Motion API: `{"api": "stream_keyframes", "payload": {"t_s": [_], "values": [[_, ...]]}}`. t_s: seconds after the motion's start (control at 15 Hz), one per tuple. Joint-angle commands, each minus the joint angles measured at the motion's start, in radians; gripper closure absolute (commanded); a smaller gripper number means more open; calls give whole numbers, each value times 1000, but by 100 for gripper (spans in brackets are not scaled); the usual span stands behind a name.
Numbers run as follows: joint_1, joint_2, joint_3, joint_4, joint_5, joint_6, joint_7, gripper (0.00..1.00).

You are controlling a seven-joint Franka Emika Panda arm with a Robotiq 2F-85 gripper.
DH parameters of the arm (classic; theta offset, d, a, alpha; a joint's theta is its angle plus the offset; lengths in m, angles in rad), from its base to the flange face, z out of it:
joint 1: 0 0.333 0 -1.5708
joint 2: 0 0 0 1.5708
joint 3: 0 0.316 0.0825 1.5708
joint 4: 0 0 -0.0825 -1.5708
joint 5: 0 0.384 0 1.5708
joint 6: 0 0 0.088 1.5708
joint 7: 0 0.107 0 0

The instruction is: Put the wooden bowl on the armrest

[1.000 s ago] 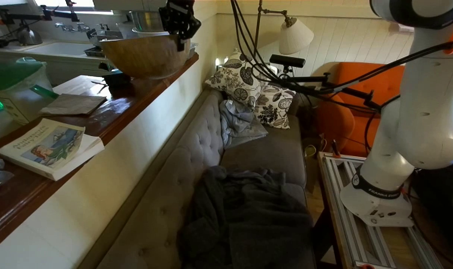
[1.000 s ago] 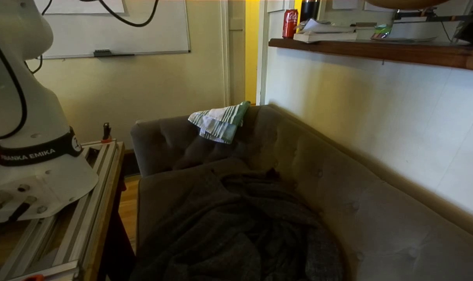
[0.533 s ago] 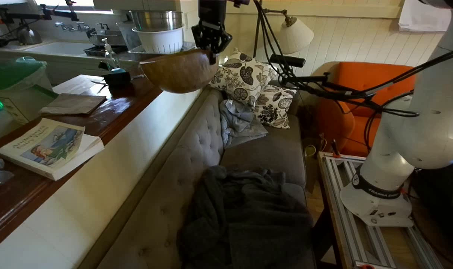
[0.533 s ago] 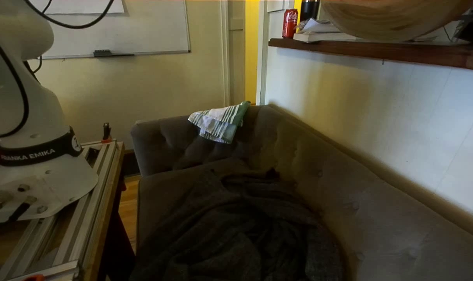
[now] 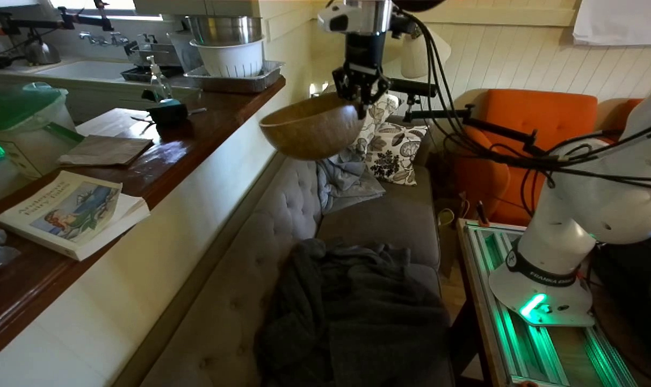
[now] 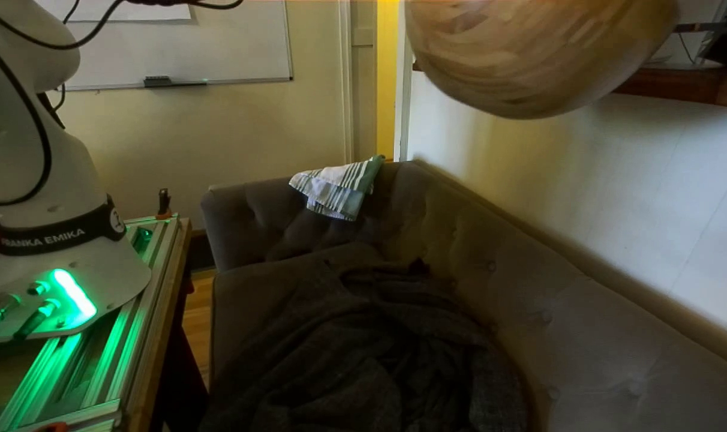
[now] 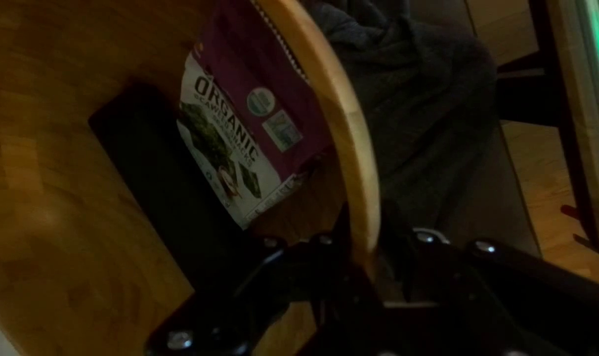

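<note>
We have the wooden bowl [image 5: 310, 133] by its rim [image 7: 350, 123], clamped in the end effector [image 7: 366, 230] above the sofa [image 5: 239, 301]; now slow and level to the armrest [image 6: 258, 222], so the seaweed snack packet [image 7: 250, 123] inside shouldn't slide!

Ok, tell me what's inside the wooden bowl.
In the wrist view, the wooden bowl holds a purple and white packet marked ORGANIC and a black oblong thing too dark to identify. Anything underneath them, or behind the hand gripping the bowl, is covered.
</note>
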Motion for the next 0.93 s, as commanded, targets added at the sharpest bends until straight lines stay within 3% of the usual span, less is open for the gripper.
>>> {"api": "stream_keyframes", "payload": {"t_s": [0.0, 0.33, 0.4, 0.47, 0.8, 0.87], "values": [[41, -224, -24, -255, -33, 85, 30, 96], [104, -269, -5, -423, 4, 232, 149, 96], [102, -199, -32, -370, -11, 164, 114, 96], [114, -198, -31, -391, -10, 173, 123, 84], [115, -173, -45, -399, -6, 168, 120, 84], [115, -173, -46, -398, -6, 168, 120, 96]]}}
